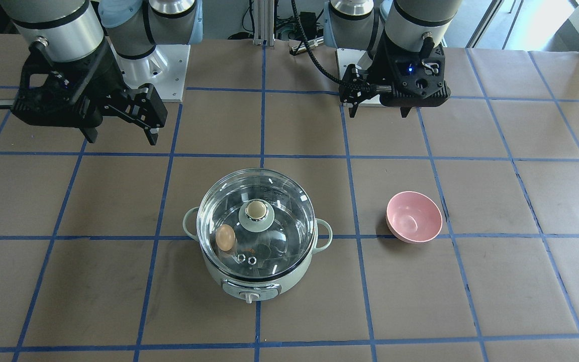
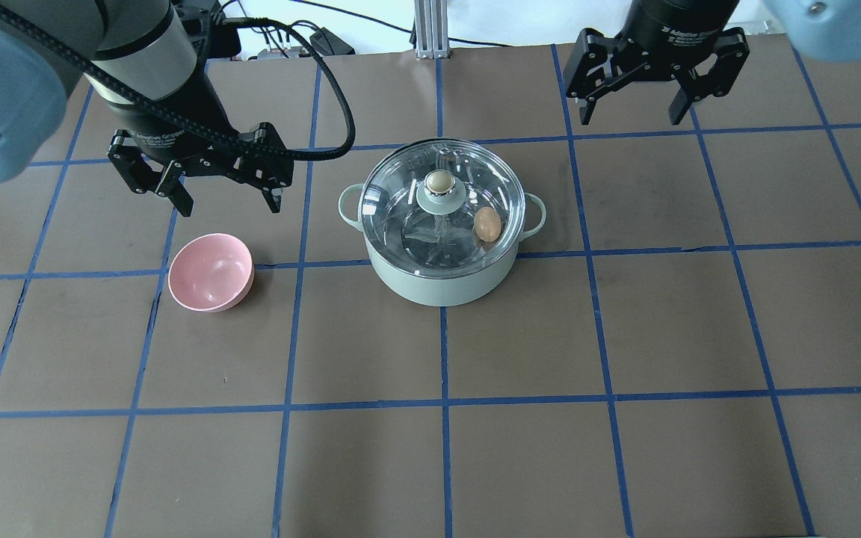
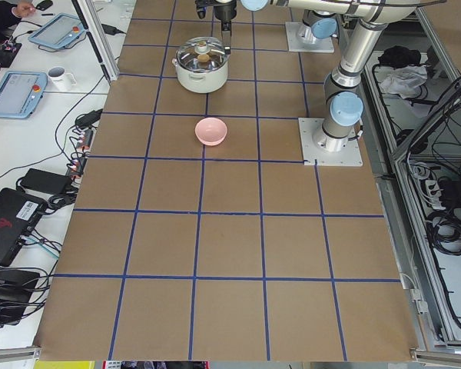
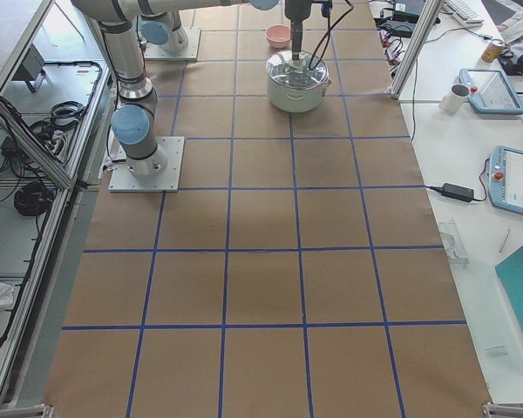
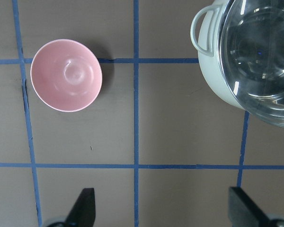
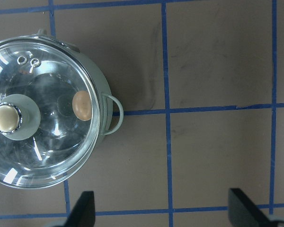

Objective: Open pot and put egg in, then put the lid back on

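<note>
The clear glass dome lid (image 2: 400, 196) sits on the round mint-green pot (image 2: 438, 288), with the small tan egg (image 2: 486, 223) inside. The left gripper (image 2: 230, 203) and right gripper (image 2: 631, 116) hang released, apart from the pot.

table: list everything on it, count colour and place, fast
table: 1, brown cover with a blue tape grid, under everything
pot: 1, pale mint green, middle of the table
lid: 1, clear glass with a beige knob, seated on the pot
egg: 1, tan, seen through the glass, apparently inside the pot, on the robot's right of the knob
bowl: 1, pink, empty, on the table to the robot's left of the pot
left gripper: 1, black, open, above the table behind the bowl
right gripper: 1, black, open, above the table's far right
</note>
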Robot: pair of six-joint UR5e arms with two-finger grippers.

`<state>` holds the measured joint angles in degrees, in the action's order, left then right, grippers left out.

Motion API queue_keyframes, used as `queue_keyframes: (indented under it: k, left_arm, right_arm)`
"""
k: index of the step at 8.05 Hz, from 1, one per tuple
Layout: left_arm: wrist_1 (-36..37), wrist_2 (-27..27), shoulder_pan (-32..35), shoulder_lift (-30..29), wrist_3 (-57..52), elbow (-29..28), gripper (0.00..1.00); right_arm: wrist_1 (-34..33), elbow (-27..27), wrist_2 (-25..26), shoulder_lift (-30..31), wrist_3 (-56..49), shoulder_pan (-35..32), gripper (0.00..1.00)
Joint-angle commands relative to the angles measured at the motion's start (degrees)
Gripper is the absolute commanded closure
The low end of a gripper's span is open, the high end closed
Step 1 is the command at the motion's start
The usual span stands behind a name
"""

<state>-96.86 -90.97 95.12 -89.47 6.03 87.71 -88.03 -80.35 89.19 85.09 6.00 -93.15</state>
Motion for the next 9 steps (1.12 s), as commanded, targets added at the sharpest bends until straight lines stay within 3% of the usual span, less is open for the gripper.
queue_keyframes:
  k: [1,9]
  left_arm:
    - [0.0,0.0,-0.02,0.0,0.04,0.0,0.0]
    - [0.0,0.0,-0.02,0.0,-0.05,0.0,0.0]
  right_arm:
    - [1.54,-1.55,0.89,1.56,-2.22,0.86,0.0]
    - [-0.21,-3.14,0.89,1.74,-2.22,0.86,0.0]
